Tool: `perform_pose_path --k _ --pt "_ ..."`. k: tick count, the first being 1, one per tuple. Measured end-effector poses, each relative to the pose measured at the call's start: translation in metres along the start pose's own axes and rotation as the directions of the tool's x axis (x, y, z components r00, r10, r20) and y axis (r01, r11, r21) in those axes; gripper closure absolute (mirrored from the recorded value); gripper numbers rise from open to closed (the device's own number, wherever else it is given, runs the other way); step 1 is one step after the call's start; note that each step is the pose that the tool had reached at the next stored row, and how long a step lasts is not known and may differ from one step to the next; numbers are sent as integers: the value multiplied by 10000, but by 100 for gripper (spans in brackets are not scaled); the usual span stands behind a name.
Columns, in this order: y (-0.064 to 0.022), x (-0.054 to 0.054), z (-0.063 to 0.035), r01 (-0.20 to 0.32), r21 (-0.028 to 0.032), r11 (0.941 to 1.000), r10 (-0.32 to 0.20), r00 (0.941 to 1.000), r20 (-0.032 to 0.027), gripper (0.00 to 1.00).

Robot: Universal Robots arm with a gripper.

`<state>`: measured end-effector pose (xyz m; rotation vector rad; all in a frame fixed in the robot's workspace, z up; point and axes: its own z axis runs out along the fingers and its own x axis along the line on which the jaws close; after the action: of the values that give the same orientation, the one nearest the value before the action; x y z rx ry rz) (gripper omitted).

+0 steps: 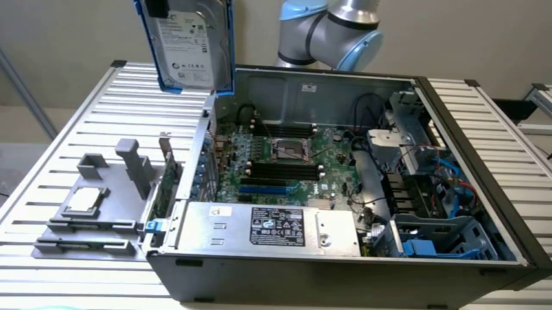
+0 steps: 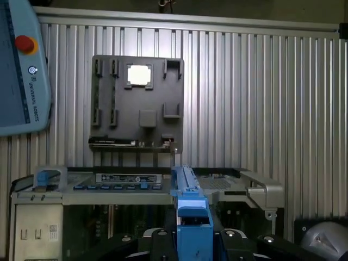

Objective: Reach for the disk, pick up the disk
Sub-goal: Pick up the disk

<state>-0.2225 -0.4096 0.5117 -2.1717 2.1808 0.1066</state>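
While it hangs upright, the disk [image 1: 191, 45] sits clamped — jaws shut.

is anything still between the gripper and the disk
Nothing visible does. The disk hangs upright in the air above the table, by the edge of the open computer case, and the wrist view shows its blue bracket edge at the gripper.

The arm [image 1: 332, 32] bends at a grey and light-blue joint behind the open case at the top of the exterior view. The gripper [image 2: 191, 239] hangs high above the surface, its jaws closed on the blue edge of the disk [image 1: 191, 44], which is held upright and lifted clear.
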Motion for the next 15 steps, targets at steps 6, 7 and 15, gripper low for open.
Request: perform_pose_path --k 6,7,15 --pt "-274 81 -50 -1 0 10000 1 10000 0 67" --pt "-319 95 -58 1 0 10000 -1 10000 1 67" --pt "-684 216 -118 -1 -1 10000 1 10000 0 67"
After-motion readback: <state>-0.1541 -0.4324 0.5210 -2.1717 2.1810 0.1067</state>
